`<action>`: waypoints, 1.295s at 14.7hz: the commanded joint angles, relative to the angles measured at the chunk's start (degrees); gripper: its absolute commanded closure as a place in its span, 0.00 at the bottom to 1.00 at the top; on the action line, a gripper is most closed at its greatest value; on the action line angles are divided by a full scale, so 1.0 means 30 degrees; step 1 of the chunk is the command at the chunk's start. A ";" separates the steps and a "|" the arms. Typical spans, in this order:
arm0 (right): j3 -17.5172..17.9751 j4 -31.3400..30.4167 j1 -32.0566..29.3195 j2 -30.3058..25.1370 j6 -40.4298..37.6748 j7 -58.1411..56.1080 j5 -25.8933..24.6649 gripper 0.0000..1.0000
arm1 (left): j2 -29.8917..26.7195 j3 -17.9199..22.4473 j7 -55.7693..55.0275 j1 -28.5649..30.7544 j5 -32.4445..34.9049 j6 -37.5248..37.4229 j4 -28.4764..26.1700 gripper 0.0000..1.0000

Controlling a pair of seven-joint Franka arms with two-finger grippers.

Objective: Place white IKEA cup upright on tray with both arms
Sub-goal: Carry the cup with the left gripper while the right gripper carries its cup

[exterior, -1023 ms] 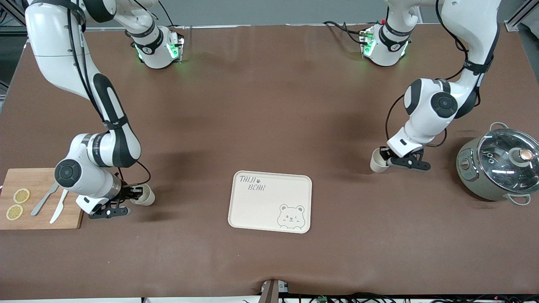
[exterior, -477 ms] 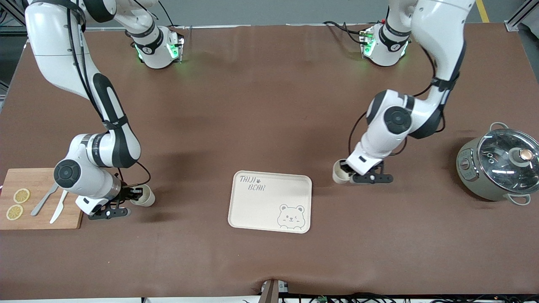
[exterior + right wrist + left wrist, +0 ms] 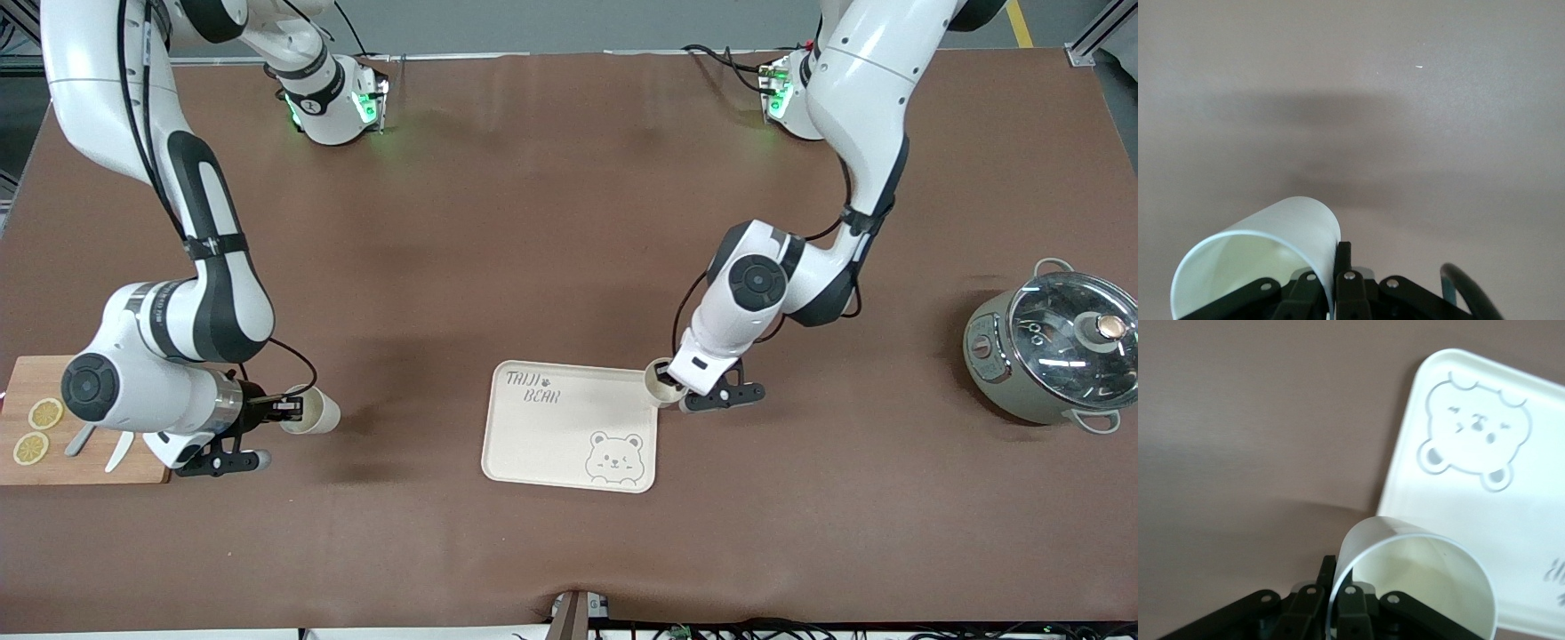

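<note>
The cream bear tray (image 3: pixel 551 436) lies on the brown table, nearer the front camera. My left gripper (image 3: pixel 669 384) is shut on the rim wall of a white cup (image 3: pixel 659 382), held mouth-up over the tray's corner toward the left arm's end. In the left wrist view the cup (image 3: pixel 1418 580) sits in the gripper (image 3: pixel 1336 603) with the tray (image 3: pixel 1511 520) under it. My right gripper (image 3: pixel 286 411) is shut on the rim of a second white cup (image 3: pixel 316 414), held tilted well above the table beside the cutting board. The right wrist view shows this cup (image 3: pixel 1265 260) in the gripper (image 3: pixel 1337 280).
A wooden cutting board (image 3: pixel 89 378) with lemon slices (image 3: pixel 44 413), two knives lies at the right arm's end. A grey pot with a glass lid (image 3: pixel 1058 356) stands at the left arm's end.
My left arm has carried its cup from near the pot to the tray's corner. My right gripper has raised its cup a little and shifted it slightly toward the tray.
</note>
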 commanded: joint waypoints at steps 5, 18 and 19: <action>0.0030 0.1512 0.3189 0.0085 -0.0862 0.7769 0.0254 1.00 | 0.1955 0.0104 -0.2226 -0.1003 0.0023 -0.0375 0.2407 1.00; 0.0030 0.2187 0.7030 0.2778 0.4437 1.5688 0.0254 1.00 | 0.2486 0.0338 -0.2844 -0.1914 0.1104 -0.0287 0.2764 0.00; 0.0030 0.2187 0.7235 0.3071 0.5109 1.5922 0.0254 1.00 | 0.2428 0.0339 -0.2874 -0.1856 0.1106 -0.0287 0.2763 0.00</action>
